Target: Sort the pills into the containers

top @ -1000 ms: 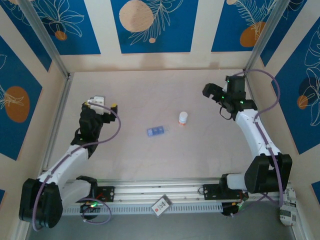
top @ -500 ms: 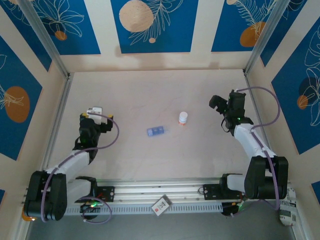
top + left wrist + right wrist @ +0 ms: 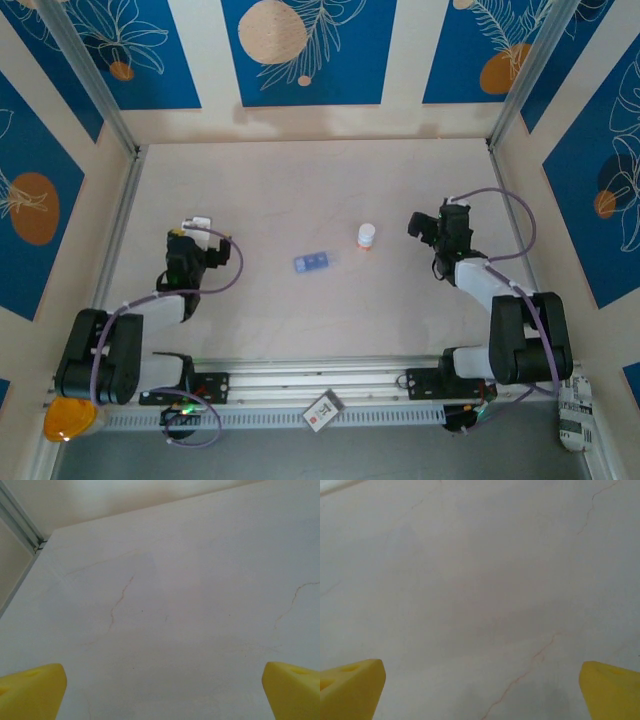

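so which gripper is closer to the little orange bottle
Right. The right gripper is open, a short way to the right of the bottle. The left gripper is far off to its left, beyond the blue pill box.

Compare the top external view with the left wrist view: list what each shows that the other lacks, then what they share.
Top external adds the blue pill box, the orange bottle right of it, and the right end effector. Left wrist adds thin reddish cracks in the table and yellow fingertips set wide apart. Shared: the pale table and the open left end effector.
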